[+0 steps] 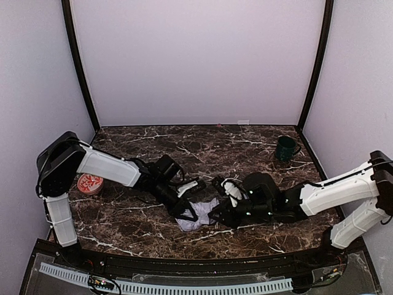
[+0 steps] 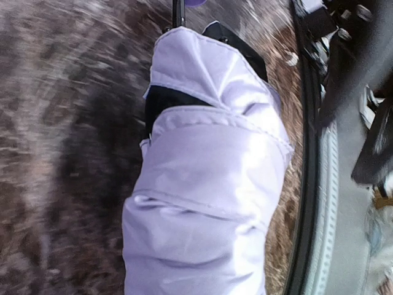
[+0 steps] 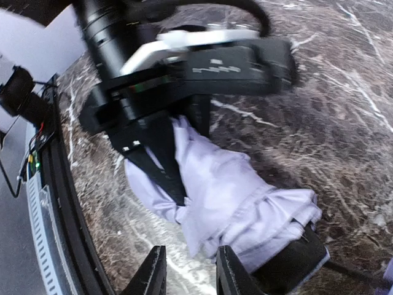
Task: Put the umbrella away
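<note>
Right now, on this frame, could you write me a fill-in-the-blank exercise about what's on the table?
1. The mug in the far right corner of the table is dark ____.
2. The left gripper is shut on the ____.
3. The right gripper has its jaws ____, holding nothing.
4. The red-and-white tub sits beside the ____ arm.
Missing words: green; umbrella; open; left.

Dark green mug (image 1: 285, 148) far right on marble table (image 1: 202, 138); red-white round dish (image 1: 90, 183) at left edge.
</note>
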Controlling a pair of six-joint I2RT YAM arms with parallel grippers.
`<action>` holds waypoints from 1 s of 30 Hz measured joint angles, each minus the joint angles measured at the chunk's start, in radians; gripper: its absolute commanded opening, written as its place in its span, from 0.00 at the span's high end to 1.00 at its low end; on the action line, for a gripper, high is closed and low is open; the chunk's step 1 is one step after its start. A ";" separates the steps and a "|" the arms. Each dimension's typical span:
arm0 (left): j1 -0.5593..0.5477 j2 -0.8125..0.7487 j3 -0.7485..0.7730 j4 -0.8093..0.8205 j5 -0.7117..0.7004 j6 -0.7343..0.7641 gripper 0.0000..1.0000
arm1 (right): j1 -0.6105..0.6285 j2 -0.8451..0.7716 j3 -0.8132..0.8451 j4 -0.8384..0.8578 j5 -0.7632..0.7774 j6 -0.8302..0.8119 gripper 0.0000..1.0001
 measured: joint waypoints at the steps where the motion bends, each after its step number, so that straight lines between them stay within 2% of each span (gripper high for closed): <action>1: 0.000 -0.020 -0.027 0.043 -0.034 -0.026 1.00 | -0.027 0.000 -0.010 0.023 0.002 0.047 0.67; 4: 0.001 -0.072 -0.096 0.167 -0.124 -0.089 1.00 | -0.072 0.001 -0.049 0.073 0.018 0.174 0.62; 9: 0.003 -0.099 -0.149 0.303 -0.217 -0.172 1.00 | -0.097 0.044 -0.067 0.168 -0.016 0.301 0.62; 15: 0.003 -0.099 -0.149 0.330 -0.267 -0.200 1.00 | -0.131 0.171 -0.058 0.248 -0.053 0.370 0.57; 19: 0.003 -0.099 -0.149 0.330 -0.277 -0.200 1.00 | -0.149 0.247 -0.038 0.280 -0.082 0.377 0.58; 25: 0.003 -0.099 -0.149 0.330 -0.279 -0.199 1.00 | -0.156 0.314 0.051 0.322 -0.111 0.352 0.63; 29: 0.004 -0.099 -0.149 0.333 -0.282 -0.197 1.00 | -0.173 0.341 0.057 0.343 -0.122 0.333 0.74; 30: 0.005 -0.099 -0.149 0.333 -0.282 -0.196 1.00 | -0.175 0.344 0.058 0.343 -0.124 0.328 0.81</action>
